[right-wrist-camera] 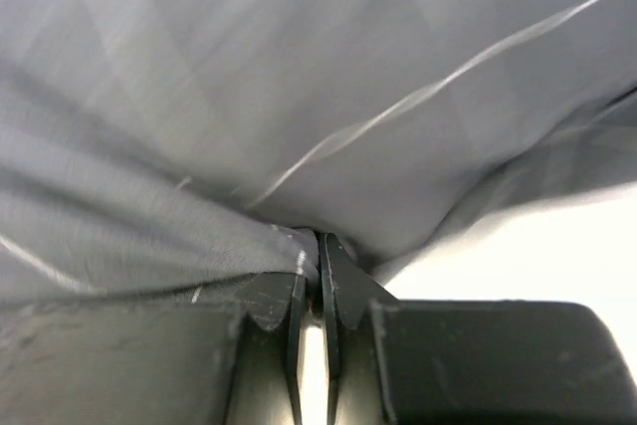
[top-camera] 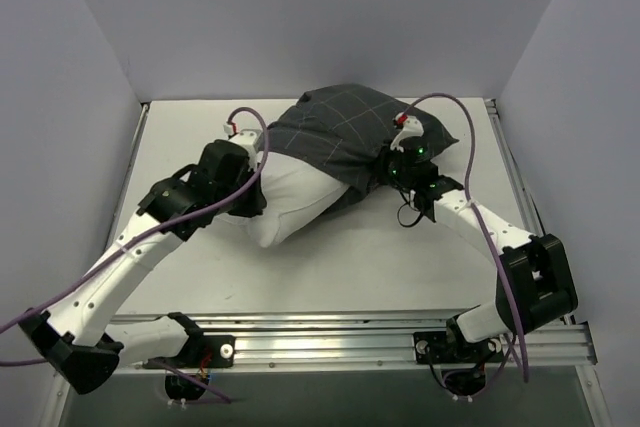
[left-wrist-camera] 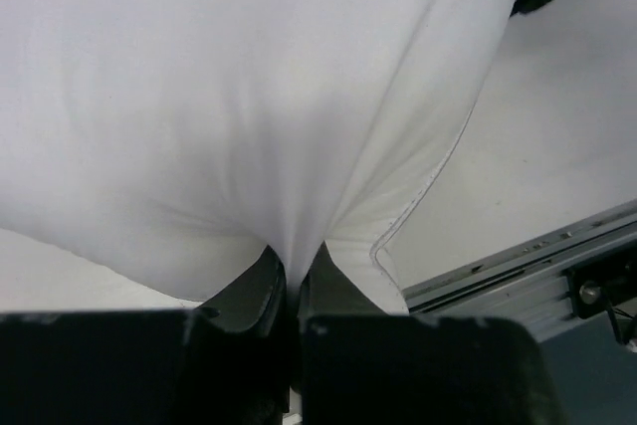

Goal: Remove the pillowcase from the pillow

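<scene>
Two grips: L pincer [left-wrist-camera: 291, 281] pinches pillow [left-wrist-camera: 249, 97], R pincer [right-wrist-camera: 318, 256] pinches pillowcase [right-wrist-camera: 299, 67].

You see white links and black joint housings on your left arm [top-camera: 110, 272] and right arm [top-camera: 482, 219], each with a purple cable [top-camera: 437, 97]. A small green light [top-camera: 424, 151] glows on the right wrist, and the fingers [left-wrist-camera: 249, 294] are matte black.

So the pillow [top-camera: 290, 197] is held up off the surface [top-camera: 400, 247], bare end pinched in the left hand [left-wrist-camera: 292, 281]; the pillowcase [top-camera: 340, 132] covers the half beyond, bunched in the right hand [right-wrist-camera: 318, 246].
</scene>
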`<state>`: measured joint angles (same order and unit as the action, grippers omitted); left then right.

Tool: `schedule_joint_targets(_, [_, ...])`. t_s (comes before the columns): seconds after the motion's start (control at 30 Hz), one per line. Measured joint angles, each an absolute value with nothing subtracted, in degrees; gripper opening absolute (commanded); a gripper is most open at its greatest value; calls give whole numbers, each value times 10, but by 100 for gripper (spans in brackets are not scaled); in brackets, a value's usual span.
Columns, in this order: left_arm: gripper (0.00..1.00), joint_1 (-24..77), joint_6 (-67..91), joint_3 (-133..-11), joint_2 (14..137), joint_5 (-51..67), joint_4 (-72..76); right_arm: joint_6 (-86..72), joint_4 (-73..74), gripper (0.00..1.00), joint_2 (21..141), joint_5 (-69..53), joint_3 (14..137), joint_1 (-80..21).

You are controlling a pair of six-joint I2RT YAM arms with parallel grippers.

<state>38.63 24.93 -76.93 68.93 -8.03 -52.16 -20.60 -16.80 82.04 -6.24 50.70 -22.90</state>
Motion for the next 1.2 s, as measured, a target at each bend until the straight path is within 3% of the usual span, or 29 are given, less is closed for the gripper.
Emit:
schedule_joint_targets(0.37, [2,320,269,-677,567,19,-527,-271,-83,0,862,-114,588,-136])
schedule_joint_targets(0.4, [14,320,277,-653,561,40,-515,-270,-76,7,862,-116,588,-136])
schedule_joint_targets(0.47, [50,333,288,-615,553,68,-499,-270,-62,26,860,-115,586,-137])
schedule_joint_targets(0.5, [73,348,296,-602,553,76,-495,-267,-55,44,855,-109,581,-138])
schedule_joint_targets(0.63, [95,417,314,-592,569,94,-495,-254,-15,68,794,-84,546,-155])
schedule_joint_targets(0.7, [97,426,314,-607,585,94,-496,-251,11,76,746,-82,533,-164])
schedule_joint_targets(0.9, [97,372,298,-715,648,80,-493,-229,44,85,629,-96,547,-187])
schedule_joint_targets(1.2, [97,165,279,-741,716,91,-449,-144,50,87,726,-125,670,-253])
